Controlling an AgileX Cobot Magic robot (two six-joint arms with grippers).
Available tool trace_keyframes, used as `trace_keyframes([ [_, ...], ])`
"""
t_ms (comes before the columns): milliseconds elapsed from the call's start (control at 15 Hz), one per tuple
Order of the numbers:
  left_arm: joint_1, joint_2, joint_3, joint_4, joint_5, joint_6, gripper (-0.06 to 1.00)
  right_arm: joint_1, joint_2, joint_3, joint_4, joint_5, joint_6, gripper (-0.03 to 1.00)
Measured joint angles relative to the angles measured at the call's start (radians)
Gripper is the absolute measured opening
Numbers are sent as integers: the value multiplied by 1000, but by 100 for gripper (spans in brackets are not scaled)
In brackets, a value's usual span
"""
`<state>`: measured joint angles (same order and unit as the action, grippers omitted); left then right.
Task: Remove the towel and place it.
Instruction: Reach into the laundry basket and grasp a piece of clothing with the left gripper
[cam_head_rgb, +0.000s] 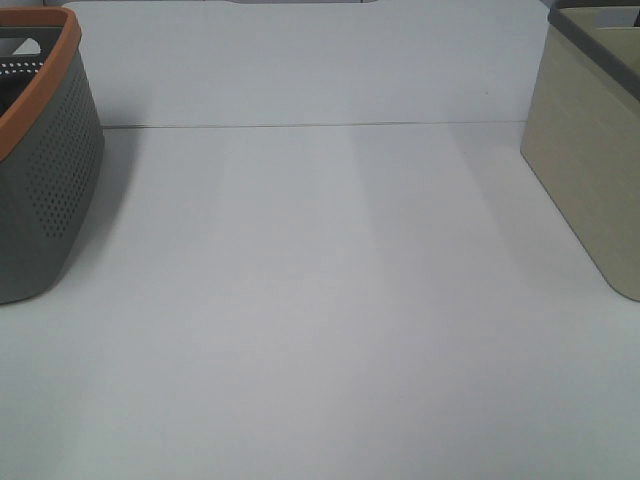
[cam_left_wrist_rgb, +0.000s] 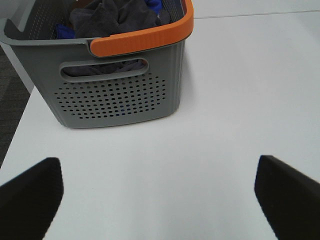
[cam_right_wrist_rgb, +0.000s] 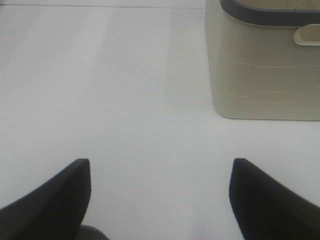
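As the high exterior camera shows, a white table (cam_head_rgb: 320, 330) carries a grey perforated basket (cam_head_rgb: 45, 170) with an orange rim (cam_head_rgb: 40, 85) at the left arm's side and a beige basket (cam_head_rgb: 590, 160) with a dark grey rim at the right arm's side, the two standing well apart; neither gripper appears in this view. Left wrist view: the left gripper (cam_left_wrist_rgb: 160, 200) is spread wide, its two dark fingers (cam_left_wrist_rgb: 30, 195) far apart with only bare table between them and nothing held. The grey perforated basket stands ahead of the fingertips, clear of them and offset toward one finger. The towel (cam_left_wrist_rgb: 112, 17) lies crumpled inside it, heaped near the rim, with blue fabric (cam_left_wrist_rgb: 65, 31) beside it; dark cloth also shows through the handle slot (cam_left_wrist_rgb: 104, 70). Right wrist view: the right gripper (cam_right_wrist_rgb: 160, 200) is likewise wide open and empty, its fingers (cam_right_wrist_rgb: 50, 200) framing bare table. The beige basket stands ahead of them, offset toward one finger and not touching either.
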<state>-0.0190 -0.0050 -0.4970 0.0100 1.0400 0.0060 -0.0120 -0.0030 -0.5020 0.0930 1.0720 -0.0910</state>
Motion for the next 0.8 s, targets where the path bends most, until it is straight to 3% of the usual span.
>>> trace_keyframes([
  [800,0,0,0,0,0,0,99,0,0,0,0,0,0,76],
])
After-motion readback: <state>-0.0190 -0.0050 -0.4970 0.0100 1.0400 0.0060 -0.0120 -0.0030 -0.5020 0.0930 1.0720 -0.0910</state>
